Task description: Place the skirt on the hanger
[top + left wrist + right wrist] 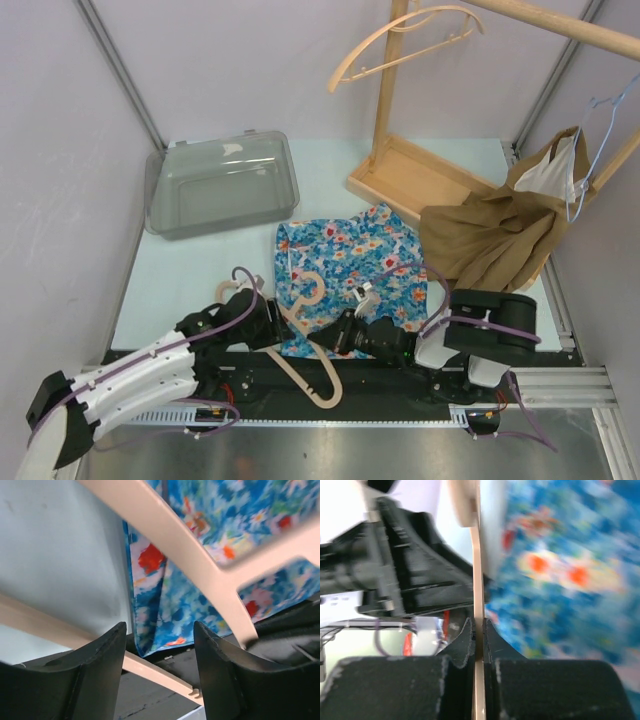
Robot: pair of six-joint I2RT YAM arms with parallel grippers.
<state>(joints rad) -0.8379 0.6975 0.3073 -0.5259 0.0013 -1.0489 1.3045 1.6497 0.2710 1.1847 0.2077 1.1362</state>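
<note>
The skirt was spread by the table's near edge, the hanger laid across its near left corner. The hanger was pinched by the right gripper; the left gripper was being closed. A rack post was stood in the far-right wooden tray.

A smoky translucent plastic box lies at the far left of the pale green table, close to the white back wall. To its right stands a wooden rack: its shallow tray base sits on the table at the far right, with an upright post rising from it and a round rail crossing above. A spare wooden hanger hangs high beside the post. A brown garment slumps at the right side, spilling over the near corner of the tray base. A white cloth shows at its top, beside a light-blue wire hanger.
</note>
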